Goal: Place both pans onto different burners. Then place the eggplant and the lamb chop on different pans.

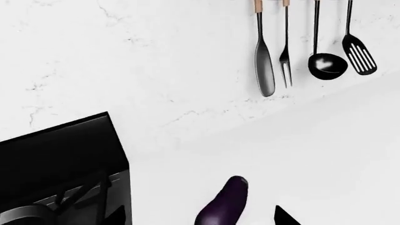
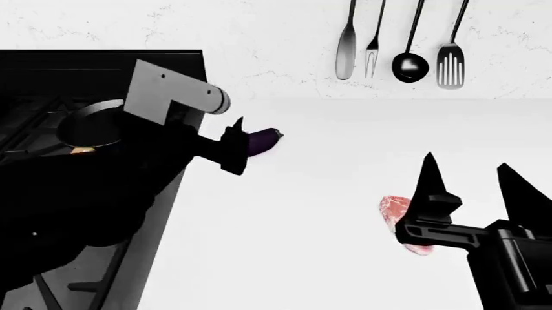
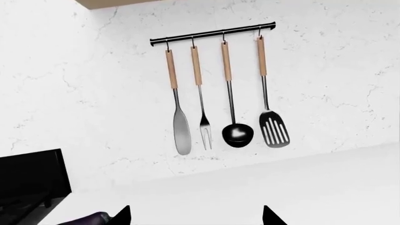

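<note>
The dark-purple eggplant (image 2: 265, 139) lies on the white counter just right of the stove (image 2: 95, 64). My left gripper (image 2: 245, 143) is open, with a finger on each side of the eggplant and not touching it; it also shows in the left wrist view (image 1: 226, 201). The pink lamb chop (image 2: 393, 210) lies on the counter, partly hidden behind my right gripper (image 2: 466, 166), which is open, empty and above it. One round pan rim (image 2: 86, 123) shows on the stove beside my left arm. The other pan is hidden.
Several black utensils with wooden handles (image 2: 397, 45) hang on a rail on the marble wall behind the counter; they also show in the right wrist view (image 3: 225, 93). The stove's edge (image 1: 119, 154) is close to the eggplant. The white counter (image 2: 345, 129) runs right of the stove.
</note>
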